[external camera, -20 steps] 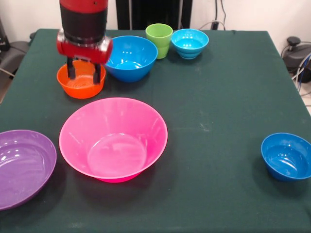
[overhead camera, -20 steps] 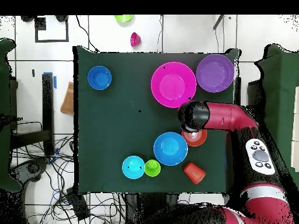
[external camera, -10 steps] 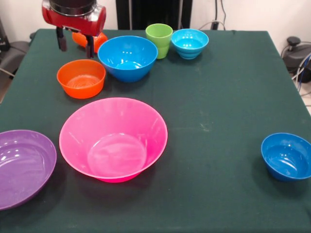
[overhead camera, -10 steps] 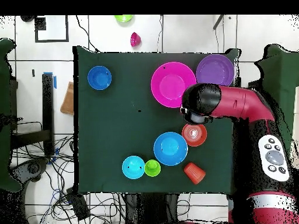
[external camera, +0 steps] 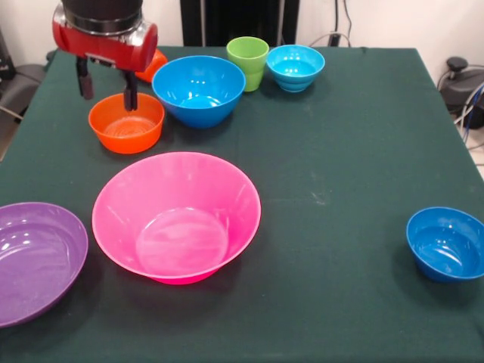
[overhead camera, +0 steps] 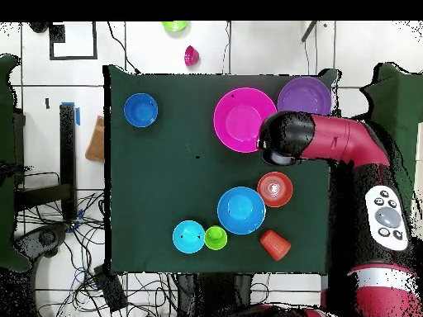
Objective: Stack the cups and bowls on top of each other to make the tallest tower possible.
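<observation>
My gripper (external camera: 106, 85) is open and empty, raised on the near side of the small orange bowl (external camera: 126, 122), toward the pink bowl. In the overhead view the gripper (overhead camera: 277, 142) hangs between the orange bowl (overhead camera: 274, 189) and the huge pink bowl (overhead camera: 245, 120). The orange cup (external camera: 155, 62) lies partly hidden behind the gripper; overhead it (overhead camera: 274, 244) is near the table edge. The medium blue bowl (external camera: 199, 89), lime green cup (external camera: 247, 62) and cyan bowl (external camera: 295, 66) stand in a row at the back. The purple bowl (external camera: 34, 257) and dark blue bowl (external camera: 446, 243) stand apart. Nothing is stacked.
The dark green table (external camera: 340, 151) carries all the pieces. In the overhead view a small green thing (overhead camera: 174, 26) and a small pink thing (overhead camera: 191, 56) lie on the floor beyond the table. The arm (overhead camera: 347, 144) reaches in over the table's edge by the purple bowl (overhead camera: 304, 99).
The gripper has lifted out of the orange bowl, empty, and shifted toward the pink and purple bowls. The orange bowl stays where it was.
</observation>
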